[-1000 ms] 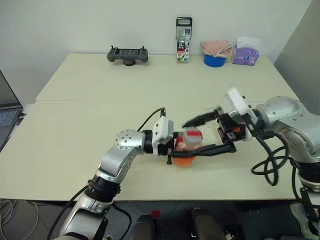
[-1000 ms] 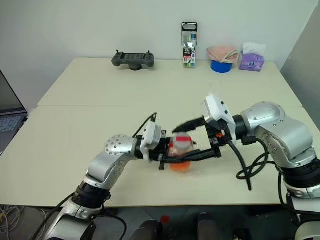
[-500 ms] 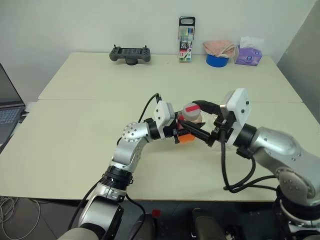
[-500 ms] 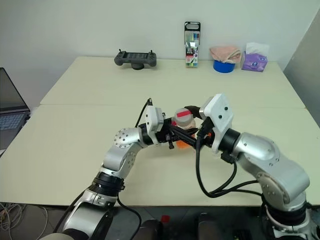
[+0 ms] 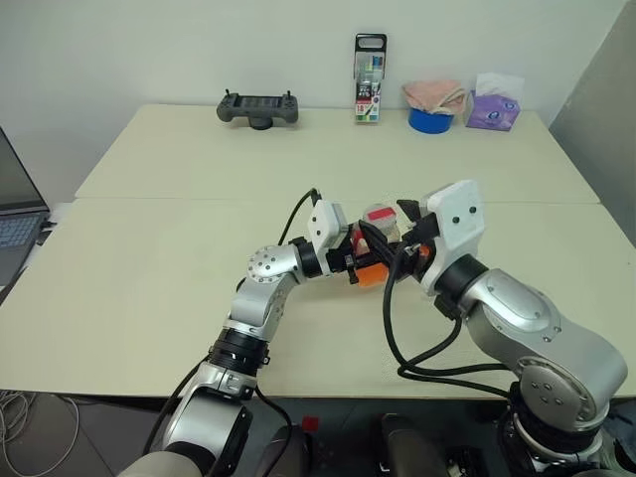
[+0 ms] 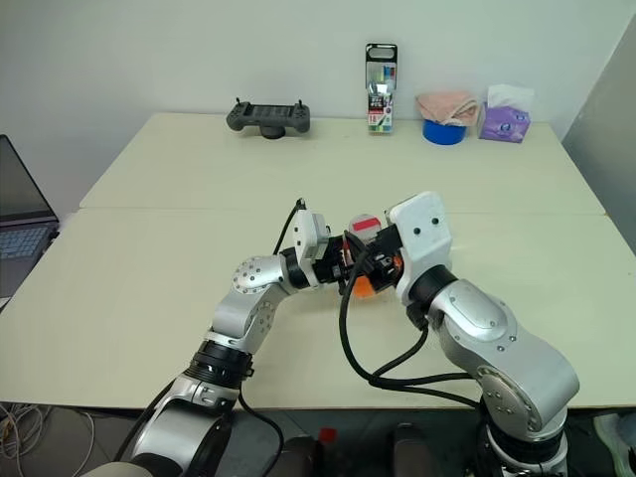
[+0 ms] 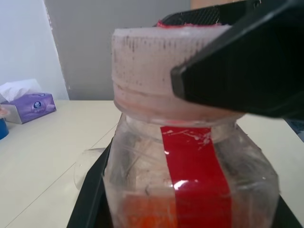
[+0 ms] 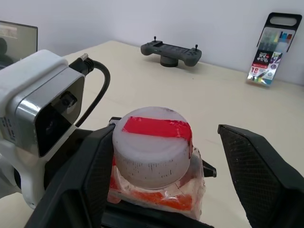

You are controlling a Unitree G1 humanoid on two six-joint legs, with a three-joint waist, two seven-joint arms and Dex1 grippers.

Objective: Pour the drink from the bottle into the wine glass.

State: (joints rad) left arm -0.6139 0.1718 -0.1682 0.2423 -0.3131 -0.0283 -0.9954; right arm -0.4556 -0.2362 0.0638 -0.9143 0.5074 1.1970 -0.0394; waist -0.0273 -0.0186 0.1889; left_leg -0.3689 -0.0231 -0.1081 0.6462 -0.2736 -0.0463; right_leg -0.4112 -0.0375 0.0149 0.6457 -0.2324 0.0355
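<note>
The left gripper [image 8: 142,209] is clamping the bottle [image 5: 379,248] around its lower body, fingers closed tight against the clear plastic, and is holding it up above the table [image 5: 149,258] near the middle of the scene. The bottle is standing upright — its long axis running vertically, with the red-and-white cap [image 8: 153,145] pointing up and still in place on the neck. The red stripe label [image 7: 195,166] is running straight down the side facing the left wrist camera. The drink [image 7: 142,214] is sitting as an orange band in the bottom of the bottle.

The right gripper [image 8: 168,156] is reaching in from the other side at cap height, its two black fingers [image 8: 259,175] spread wide — one on each side of the cap. In the left wrist view one finger is lying across the cap's upper edge, but whether it is actually touching cannot be told.

A curved clear glass shape [image 7: 90,164], probably the wine glass, is showing just behind the bottle in the left wrist view. At the far edge of the table a controller [image 5: 257,107], a marker pack [image 5: 367,78] and a tissue box [image 5: 491,109] are lined up.
</note>
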